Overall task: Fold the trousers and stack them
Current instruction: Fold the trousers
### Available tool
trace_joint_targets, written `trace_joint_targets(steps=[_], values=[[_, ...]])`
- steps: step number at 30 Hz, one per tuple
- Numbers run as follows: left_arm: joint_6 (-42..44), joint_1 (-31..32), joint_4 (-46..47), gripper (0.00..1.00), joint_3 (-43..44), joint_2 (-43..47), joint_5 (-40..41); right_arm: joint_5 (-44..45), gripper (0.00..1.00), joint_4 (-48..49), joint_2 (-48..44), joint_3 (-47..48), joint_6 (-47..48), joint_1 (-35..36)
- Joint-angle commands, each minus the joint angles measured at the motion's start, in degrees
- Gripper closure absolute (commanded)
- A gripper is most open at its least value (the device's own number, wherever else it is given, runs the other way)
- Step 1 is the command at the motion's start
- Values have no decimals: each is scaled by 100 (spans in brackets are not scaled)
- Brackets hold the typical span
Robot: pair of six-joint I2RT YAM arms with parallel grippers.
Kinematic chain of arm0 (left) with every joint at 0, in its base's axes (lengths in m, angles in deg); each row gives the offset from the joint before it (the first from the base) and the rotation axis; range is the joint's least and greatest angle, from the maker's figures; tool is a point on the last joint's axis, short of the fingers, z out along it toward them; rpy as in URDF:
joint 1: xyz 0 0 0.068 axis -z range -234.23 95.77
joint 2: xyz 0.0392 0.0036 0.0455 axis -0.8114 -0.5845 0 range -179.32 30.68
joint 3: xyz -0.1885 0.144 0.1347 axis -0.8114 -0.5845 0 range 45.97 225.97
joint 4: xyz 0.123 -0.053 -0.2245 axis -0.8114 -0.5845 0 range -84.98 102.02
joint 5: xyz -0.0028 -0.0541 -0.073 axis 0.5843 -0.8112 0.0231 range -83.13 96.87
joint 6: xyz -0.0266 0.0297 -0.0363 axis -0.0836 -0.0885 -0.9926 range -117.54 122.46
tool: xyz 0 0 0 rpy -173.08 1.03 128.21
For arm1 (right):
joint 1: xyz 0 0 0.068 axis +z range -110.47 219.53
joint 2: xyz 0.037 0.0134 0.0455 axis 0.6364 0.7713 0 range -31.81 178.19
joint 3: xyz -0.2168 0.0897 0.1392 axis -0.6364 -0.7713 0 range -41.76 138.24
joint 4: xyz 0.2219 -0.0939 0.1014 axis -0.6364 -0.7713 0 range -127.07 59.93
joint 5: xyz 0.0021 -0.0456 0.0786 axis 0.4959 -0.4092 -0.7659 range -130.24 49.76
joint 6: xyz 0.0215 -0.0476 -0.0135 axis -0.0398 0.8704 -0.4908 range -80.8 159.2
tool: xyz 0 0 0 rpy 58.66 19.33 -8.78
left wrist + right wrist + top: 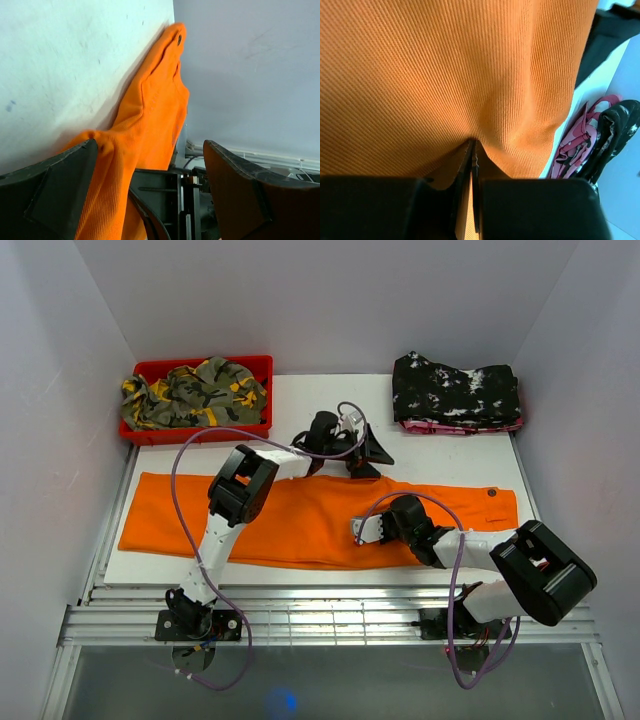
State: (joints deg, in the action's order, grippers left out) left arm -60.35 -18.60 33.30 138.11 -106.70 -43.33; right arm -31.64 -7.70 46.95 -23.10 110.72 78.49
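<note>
The trousers [300, 520] are laid flat on the counter [330, 405], with the long axis running left to right. The waist end, marked by a button, is placed toward the right, and the leg ends toward the left.

The right hand [362, 529] is set near the middle of the width, at about mid-length. In its wrist view the fingers are seen pressed together with a ridge of orange cloth pinched between them.

The left hand [368, 460] is held at the far long edge, almost straight across the width from the right hand. Its fingers are spread wide. In its wrist view the cloth is seen bunched against one finger and running away along the edge toward the waist, so nothing is gripped there.

The two hands are thus opposed across the short axis, at the same point along the length. The far edge is nearer the left hand, and it is judged that a closing of those fingers on that edge is what is called for next. A fold across the length could then be made by both arms.
</note>
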Motion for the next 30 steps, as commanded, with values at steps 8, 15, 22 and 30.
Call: trace_joint_targets(steps=[8,15,22,30], values=[[286,-522,474,2,489,168,291,-350,92,-1384,87,-125,-385,-2],[1120,-690,-349,2,1016,264,-226,-359,92,-1578,52,173,-622,-2],[2252,-304,-1950,10,682,713,-176,-289,92,-1516,192,385,-640,-2],[2255,145,-2487,8,559,643,-87,-298,92,-1543,166,270,-508,-2]])
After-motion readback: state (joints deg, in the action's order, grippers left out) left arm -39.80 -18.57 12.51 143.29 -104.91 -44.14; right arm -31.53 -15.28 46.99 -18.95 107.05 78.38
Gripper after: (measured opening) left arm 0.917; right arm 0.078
